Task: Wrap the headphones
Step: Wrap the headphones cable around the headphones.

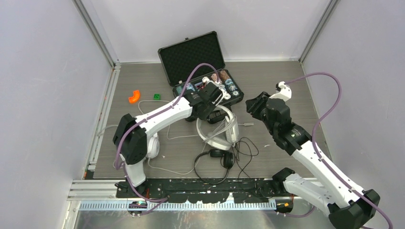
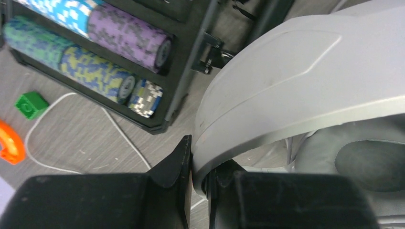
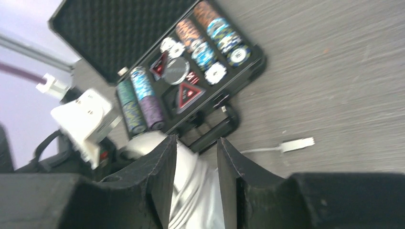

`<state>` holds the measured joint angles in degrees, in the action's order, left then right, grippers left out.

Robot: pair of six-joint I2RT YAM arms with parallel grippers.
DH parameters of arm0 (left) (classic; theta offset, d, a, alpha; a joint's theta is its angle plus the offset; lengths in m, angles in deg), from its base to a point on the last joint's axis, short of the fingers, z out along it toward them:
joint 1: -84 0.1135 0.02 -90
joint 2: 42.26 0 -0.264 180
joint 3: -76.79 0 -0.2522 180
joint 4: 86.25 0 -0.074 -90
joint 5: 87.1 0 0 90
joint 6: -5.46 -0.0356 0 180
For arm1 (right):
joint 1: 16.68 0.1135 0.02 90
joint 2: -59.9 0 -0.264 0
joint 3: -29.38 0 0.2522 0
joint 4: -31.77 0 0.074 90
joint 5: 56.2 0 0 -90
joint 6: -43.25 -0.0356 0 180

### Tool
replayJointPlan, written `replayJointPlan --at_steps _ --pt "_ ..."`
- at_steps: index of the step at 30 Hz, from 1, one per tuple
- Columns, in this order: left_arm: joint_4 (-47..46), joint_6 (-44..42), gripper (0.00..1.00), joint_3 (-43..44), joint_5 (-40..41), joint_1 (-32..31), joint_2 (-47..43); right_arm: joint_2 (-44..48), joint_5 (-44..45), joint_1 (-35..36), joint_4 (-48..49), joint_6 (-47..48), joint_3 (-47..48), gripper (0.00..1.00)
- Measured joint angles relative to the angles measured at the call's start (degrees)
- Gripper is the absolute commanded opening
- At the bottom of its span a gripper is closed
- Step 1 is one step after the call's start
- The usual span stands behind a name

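Your left fingers clamp the white-grey headset by its band, likely to steady it; your right fingers stand half open, empty.

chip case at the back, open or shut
Open: the chip case has its foam-lined lid raised behind the tray, and rows of chips show inside.

Open chip case near orange piece and green block

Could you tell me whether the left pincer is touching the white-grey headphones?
Touching. The left wrist view shows the left pincer pinching the white-grey headphones by the headband.
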<state>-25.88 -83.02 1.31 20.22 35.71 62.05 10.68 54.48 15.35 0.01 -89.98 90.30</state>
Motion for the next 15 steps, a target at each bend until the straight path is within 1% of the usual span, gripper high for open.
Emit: replayJointPlan --at_steps 4,7,11,15 --pt "-1.8 1.0 0.0 -3.9 -6.4 1.8 -2.7 -0.6 -1.0 -5.8 1.9 6.4 -0.6 0.48" --pt "-3.9 2.6 0.0 -6.6 -12.7 4.7 -5.7 -3.1 -3.8 -10.6 3.5 9.0 -0.5 0.51" --pt "-6.6 5.9 0.0 -8.7 -20.1 9.1 -9.2 -6.7 -10.2 -15.2 5.3 10.9 -1.0 0.54" --pt "-7.1 8.8 0.0 -8.0 -23.8 11.8 -10.0 -6.8 -18.6 -17.0 10.6 15.3 -3.9 0.59"
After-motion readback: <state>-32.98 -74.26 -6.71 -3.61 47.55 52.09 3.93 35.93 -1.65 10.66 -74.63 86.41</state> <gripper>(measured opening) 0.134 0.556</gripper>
